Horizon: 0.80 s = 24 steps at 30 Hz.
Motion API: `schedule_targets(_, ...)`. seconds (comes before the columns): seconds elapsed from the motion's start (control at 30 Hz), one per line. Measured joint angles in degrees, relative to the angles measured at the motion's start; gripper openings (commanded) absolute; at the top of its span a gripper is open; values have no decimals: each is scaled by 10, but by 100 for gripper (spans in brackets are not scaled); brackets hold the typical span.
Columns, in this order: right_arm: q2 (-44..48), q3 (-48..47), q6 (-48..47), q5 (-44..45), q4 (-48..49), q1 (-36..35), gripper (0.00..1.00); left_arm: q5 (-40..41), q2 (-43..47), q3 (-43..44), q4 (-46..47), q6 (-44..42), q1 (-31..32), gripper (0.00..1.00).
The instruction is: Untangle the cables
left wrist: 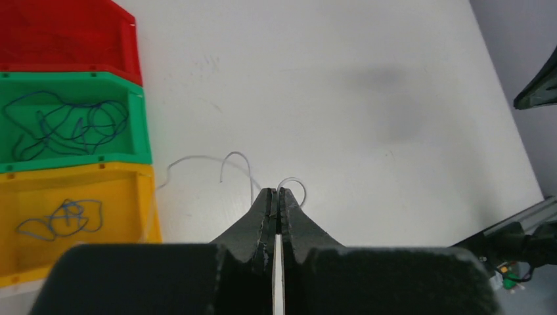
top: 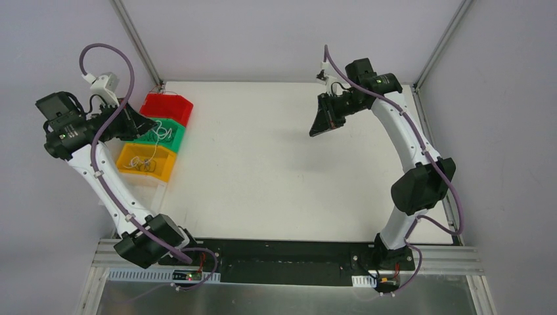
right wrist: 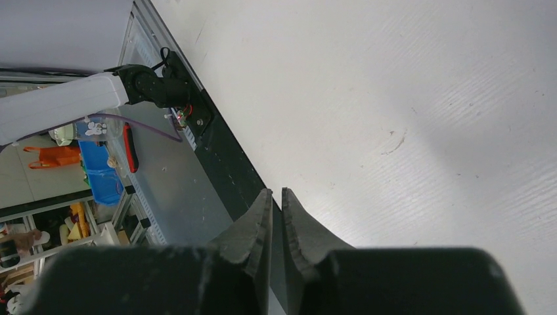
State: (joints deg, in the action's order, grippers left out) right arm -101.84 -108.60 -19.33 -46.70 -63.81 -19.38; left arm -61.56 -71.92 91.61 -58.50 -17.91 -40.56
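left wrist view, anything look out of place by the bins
A thin white wire loops loose over the table, one end pinched in the shut left gripper, the other reaching the yellow bin's rim. Nothing else stands out.

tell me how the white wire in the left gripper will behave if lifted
Probably floppy: the white wire curls in loose arcs out of the shut left gripper rather than standing straight. Likely very light, being hair-thin. It may snag, since its far end trails toward the yellow bin rim.
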Motion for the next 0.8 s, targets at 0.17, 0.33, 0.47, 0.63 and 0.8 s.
schedule_targets(0.17,0,16,-14,0,-3,0,18,43,-23,110,-109,-95,-47,0)
schedule_targets(0.33,0,29,-23,0,-3,0,35,111,-42,186,-200,-195,-97,0)
schedule_targets(0.47,0,29,-26,-1,-3,0,53,170,-46,204,-232,-242,-125,0)
schedule_targets(0.63,0,29,-29,0,-3,0,59,236,-39,204,-244,-299,-139,0)
schedule_targets(0.8,-7,26,-29,-1,-4,0,59,293,-3,148,-223,-342,-147,0)
